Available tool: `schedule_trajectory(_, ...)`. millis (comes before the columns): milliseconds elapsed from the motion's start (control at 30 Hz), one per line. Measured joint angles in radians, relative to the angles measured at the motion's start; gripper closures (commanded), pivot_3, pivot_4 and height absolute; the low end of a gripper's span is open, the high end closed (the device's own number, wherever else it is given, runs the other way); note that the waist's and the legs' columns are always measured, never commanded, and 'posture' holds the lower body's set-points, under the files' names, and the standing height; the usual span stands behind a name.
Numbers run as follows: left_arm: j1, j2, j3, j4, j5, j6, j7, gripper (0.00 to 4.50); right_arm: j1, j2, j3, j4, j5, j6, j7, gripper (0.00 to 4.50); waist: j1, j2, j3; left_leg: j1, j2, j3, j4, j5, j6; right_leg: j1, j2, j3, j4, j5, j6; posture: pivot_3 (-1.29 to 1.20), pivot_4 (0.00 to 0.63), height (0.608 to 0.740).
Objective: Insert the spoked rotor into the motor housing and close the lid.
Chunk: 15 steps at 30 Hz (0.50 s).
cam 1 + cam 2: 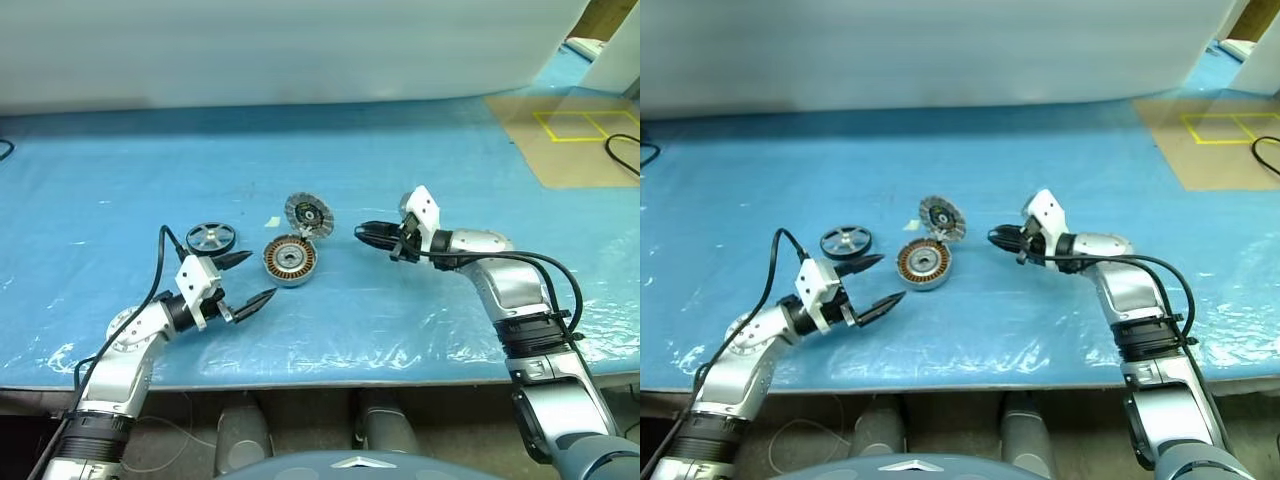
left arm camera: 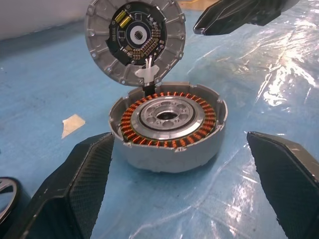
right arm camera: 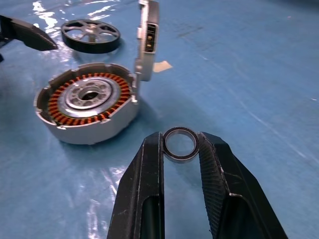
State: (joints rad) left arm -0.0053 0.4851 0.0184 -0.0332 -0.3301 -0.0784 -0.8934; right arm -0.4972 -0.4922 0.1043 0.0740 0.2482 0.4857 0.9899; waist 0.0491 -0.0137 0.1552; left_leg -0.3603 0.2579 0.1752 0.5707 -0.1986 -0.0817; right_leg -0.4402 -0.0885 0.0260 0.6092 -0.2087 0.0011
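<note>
Right gripper (image 3: 180, 144) pinching a small metal ring (image 3: 180, 144) beside motor housing (image 3: 87, 107); left gripper (image 1: 243, 280) gaping wide, spoked rotor (image 1: 210, 238) just beyond.

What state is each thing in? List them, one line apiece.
Housing: on the table, open, windings bare, no rotor inside.
Lid: hinged up at the housing's far edge, standing open.
Rotor: lying flat on the table, apart from the housing.
Ring: pinched between the right gripper's fingers.
Left gripper: open, holding nothing.
Right gripper: shut on the ring.
</note>
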Motion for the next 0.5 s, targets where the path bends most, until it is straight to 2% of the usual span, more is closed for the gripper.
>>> schedule_trajectory(200,0.007,0.002,0.013,-0.011,0.000,0.000,0.008,0.00,0.008,-0.015,0.044,-0.100,0.052,0.081,0.062,3.89,0.000,0.000,0.000,0.001,0.000,0.000,0.000,0.000,0.000,0.000,0.000,0.000,0.000,0.000,0.000,0.00,0.150,0.740)
schedule_trajectory(500,0.010,0.003,0.017,-0.016,-0.001,0.000,0.013,0.00,-0.033,0.036,0.105,-0.141,0.069,0.128,0.045,3.89,-0.005,0.000,0.000,0.001,0.000,0.000,0.000,0.001,-0.001,0.000,0.000,0.000,0.001,0.000,0.000,0.00,0.150,0.740)
